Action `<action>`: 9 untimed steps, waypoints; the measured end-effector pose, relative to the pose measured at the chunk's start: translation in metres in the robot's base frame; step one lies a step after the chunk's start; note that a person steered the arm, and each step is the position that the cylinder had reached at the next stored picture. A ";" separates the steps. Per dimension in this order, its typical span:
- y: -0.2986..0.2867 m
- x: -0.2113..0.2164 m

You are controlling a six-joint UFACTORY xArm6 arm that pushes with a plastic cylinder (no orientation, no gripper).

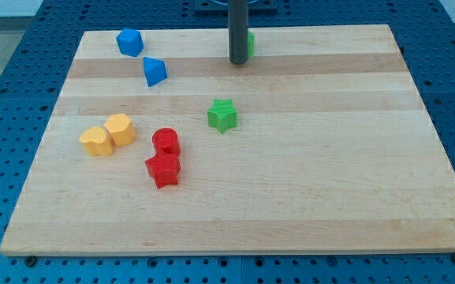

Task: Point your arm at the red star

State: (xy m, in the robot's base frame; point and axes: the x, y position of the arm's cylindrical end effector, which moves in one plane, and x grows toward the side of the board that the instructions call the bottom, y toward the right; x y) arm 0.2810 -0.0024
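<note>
The red star lies left of the board's middle, toward the view's bottom, touching a red cylinder just above it. My tip is near the view's top edge of the board, far up and to the right of the red star. A green block peeks out from behind the rod, mostly hidden.
A green star lies between my tip and the red blocks. Two yellow blocks sit at the left. Two blue blocks lie at the top left. The wooden board rests on a blue perforated table.
</note>
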 end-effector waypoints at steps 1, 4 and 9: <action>-0.014 0.028; -0.104 0.105; -0.034 0.213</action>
State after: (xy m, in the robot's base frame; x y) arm 0.4935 -0.0365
